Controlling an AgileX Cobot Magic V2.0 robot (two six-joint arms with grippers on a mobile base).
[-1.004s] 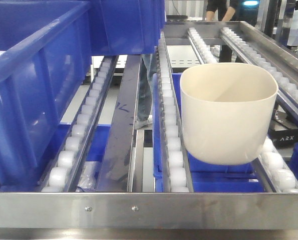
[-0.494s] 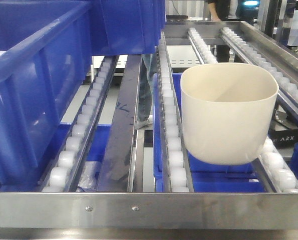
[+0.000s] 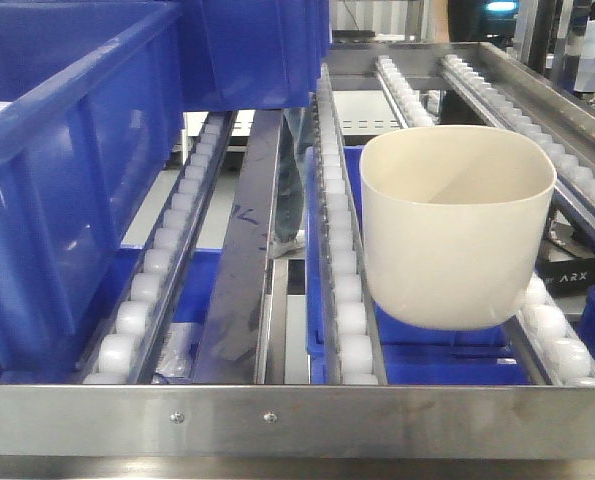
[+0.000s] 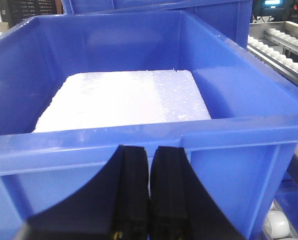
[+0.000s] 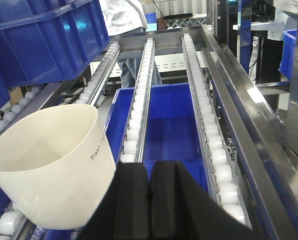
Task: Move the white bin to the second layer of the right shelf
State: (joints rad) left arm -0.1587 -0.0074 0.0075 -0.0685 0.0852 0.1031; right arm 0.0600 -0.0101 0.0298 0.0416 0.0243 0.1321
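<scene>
The white bin (image 3: 457,230) stands upright and empty on the roller tracks (image 3: 342,270) of the right shelf's second layer, behind the steel front rail (image 3: 297,420) with two screws. In the right wrist view the bin (image 5: 48,160) is at lower left, with small lettering on its wall. My right gripper (image 5: 150,167) is shut and empty, just right of the bin's wall, over the rollers. My left gripper (image 4: 149,150) is shut and empty, in front of a blue crate's near wall (image 4: 229,135). Neither gripper shows in the front view.
A large blue crate (image 3: 67,170) fills the left lane, with another (image 3: 257,50) behind it. The crate by my left gripper holds a white foam slab (image 4: 123,100). Another blue crate (image 5: 171,130) sits on the level below. A steel side rail (image 5: 239,115) runs along the right.
The bin and the shelf have not moved. Only a person in the far background has shifted.
</scene>
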